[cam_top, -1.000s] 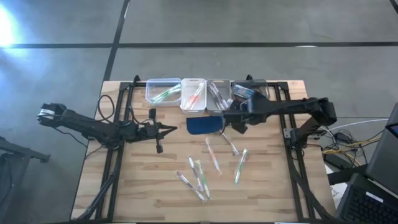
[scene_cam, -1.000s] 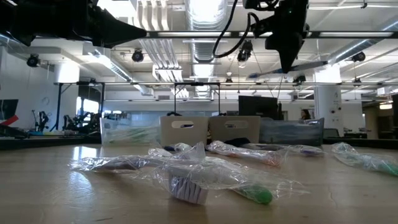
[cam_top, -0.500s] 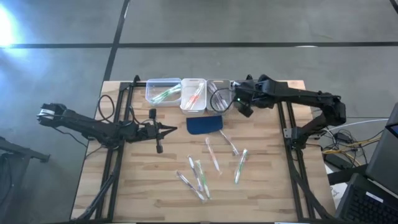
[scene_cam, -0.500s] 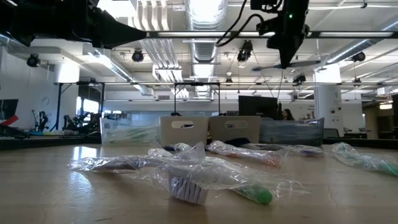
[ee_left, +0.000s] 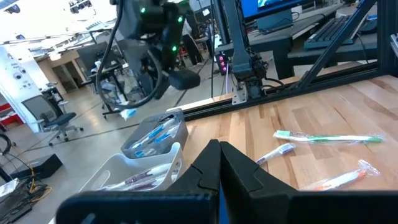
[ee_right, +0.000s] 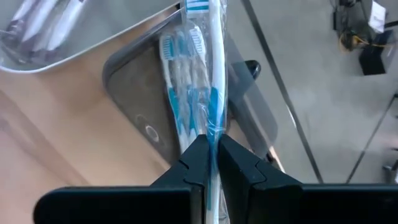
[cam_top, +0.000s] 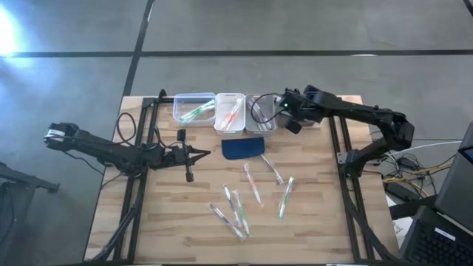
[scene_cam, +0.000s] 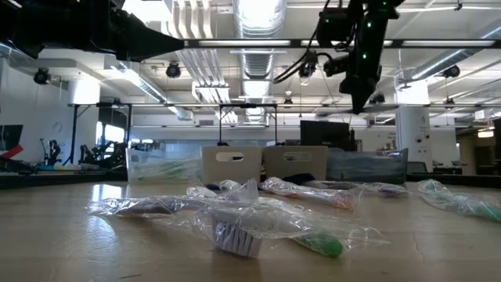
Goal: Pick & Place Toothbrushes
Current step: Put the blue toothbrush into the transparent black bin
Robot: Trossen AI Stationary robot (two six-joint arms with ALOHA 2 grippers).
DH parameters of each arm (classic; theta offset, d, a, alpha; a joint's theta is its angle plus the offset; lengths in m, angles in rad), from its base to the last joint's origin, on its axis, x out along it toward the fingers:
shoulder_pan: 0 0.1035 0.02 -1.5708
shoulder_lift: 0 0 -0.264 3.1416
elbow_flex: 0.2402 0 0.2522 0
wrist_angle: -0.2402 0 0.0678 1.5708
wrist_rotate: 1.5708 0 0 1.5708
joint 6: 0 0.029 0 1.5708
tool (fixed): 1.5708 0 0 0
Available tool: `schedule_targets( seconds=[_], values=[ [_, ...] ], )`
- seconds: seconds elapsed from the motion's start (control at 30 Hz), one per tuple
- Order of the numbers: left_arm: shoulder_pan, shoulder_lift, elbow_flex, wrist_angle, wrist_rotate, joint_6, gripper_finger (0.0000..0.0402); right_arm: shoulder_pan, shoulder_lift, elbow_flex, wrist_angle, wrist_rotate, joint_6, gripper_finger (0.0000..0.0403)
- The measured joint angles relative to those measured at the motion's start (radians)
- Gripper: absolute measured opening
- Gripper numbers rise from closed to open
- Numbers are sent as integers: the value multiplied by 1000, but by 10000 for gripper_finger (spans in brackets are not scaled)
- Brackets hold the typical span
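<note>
While the right gripper (ee_right: 212, 149) is pinching a blue toothbrush (ee_right: 213, 74) in its wrapper right over the clear bin (ee_right: 249, 118) of blue ones, it should be lowering before letting go; the left gripper (cam_top: 194, 154) is waiting shut

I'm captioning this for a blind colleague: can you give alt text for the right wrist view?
The right gripper, jaws shut, holds a wrapped blue toothbrush over a clear bin that already holds blue toothbrushes. A neighbouring bin with more brushes shows at the edge.
</note>
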Motion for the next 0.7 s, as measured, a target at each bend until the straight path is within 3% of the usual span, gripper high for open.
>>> schedule_targets(
  seconds=[0.2, 0.4, 0.7],
  values=[
    [0, 0, 0, 0, 0, 0, 5, -77, -20, -84, 155, -20, -124, 22],
    [0, 0, 0, 1, 0, 1, 5, -159, -18, -147, 288, -121, -201, 22],
    [0, 0, 0, 1, 0, 12, 5, -235, -16, -192, 355, -167, -263, 22]
  ],
)
